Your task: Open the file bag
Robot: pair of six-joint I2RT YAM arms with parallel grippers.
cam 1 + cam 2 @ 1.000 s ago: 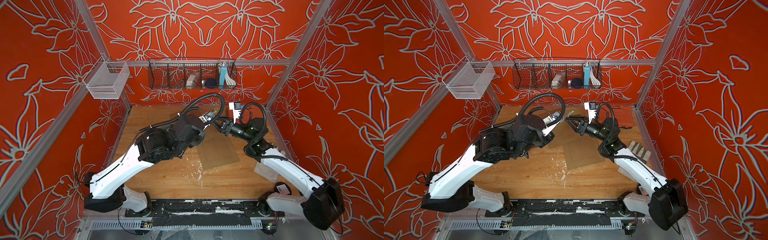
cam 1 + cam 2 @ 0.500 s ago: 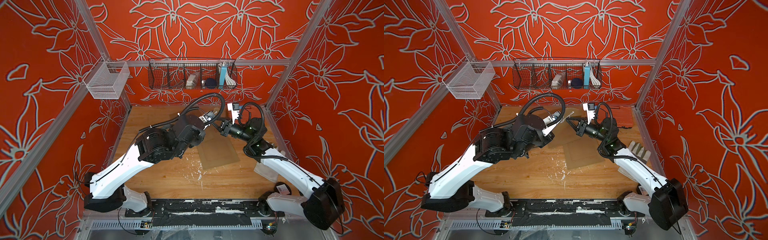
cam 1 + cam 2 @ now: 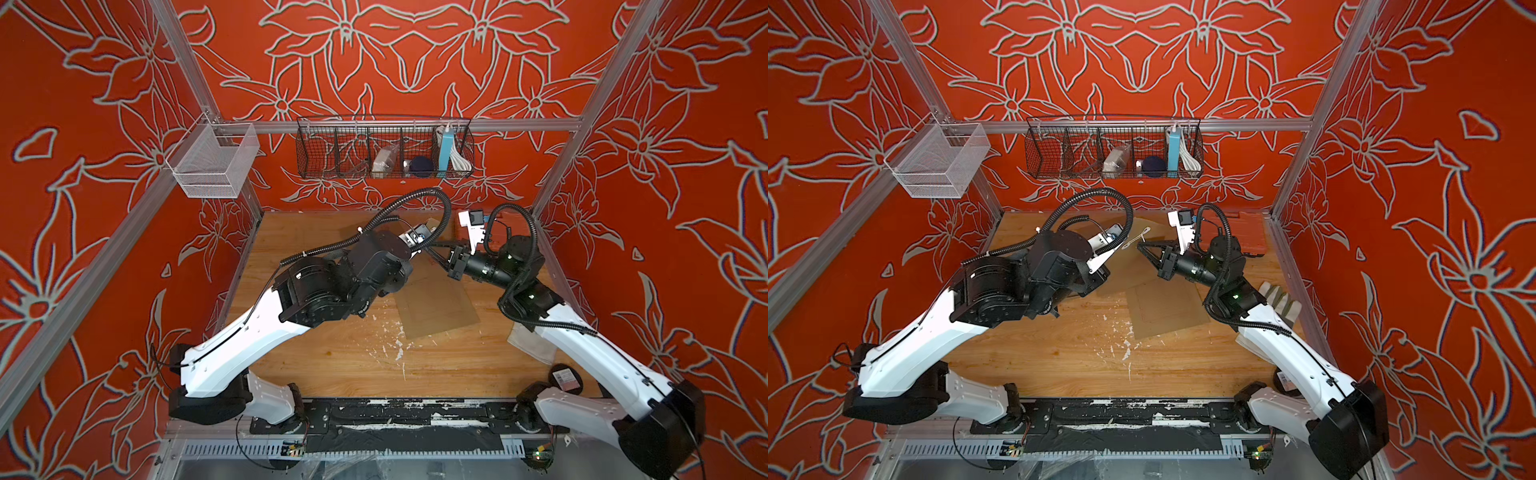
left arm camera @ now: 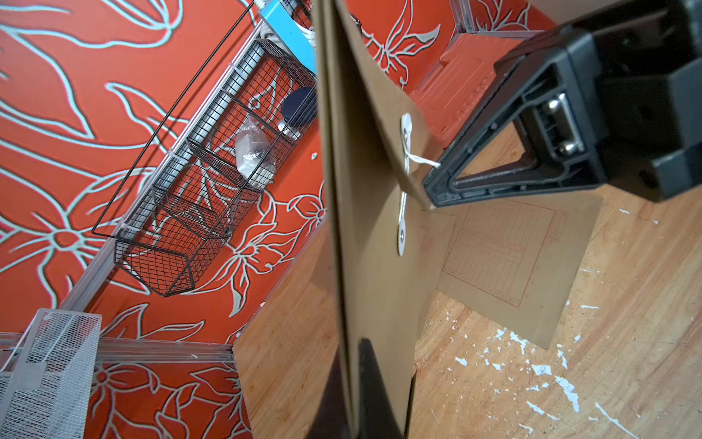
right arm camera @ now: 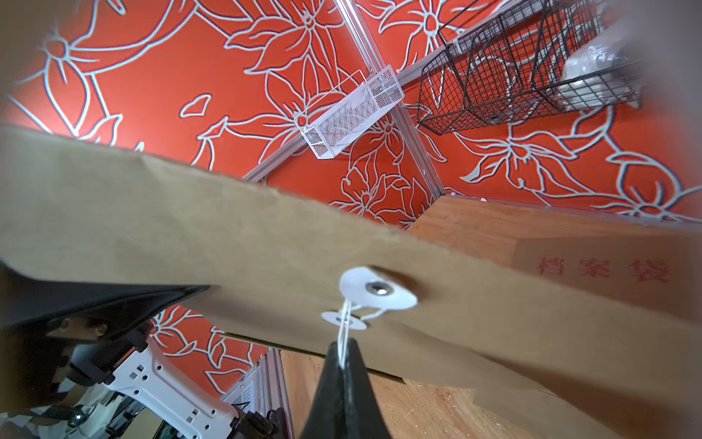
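Brown file bag (image 4: 372,296) aloft, string (image 5: 344,334) taut

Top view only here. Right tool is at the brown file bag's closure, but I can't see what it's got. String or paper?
Observer: Right wrist view: the right tool is shut on the thin white string, close below the two round white washers on the brown kraft paper file bag.
Operator: Left tool holding the bag?
Observer: Left wrist view: yes. The left tool clamps the bag's edge, with one black finger flat on its washer side.
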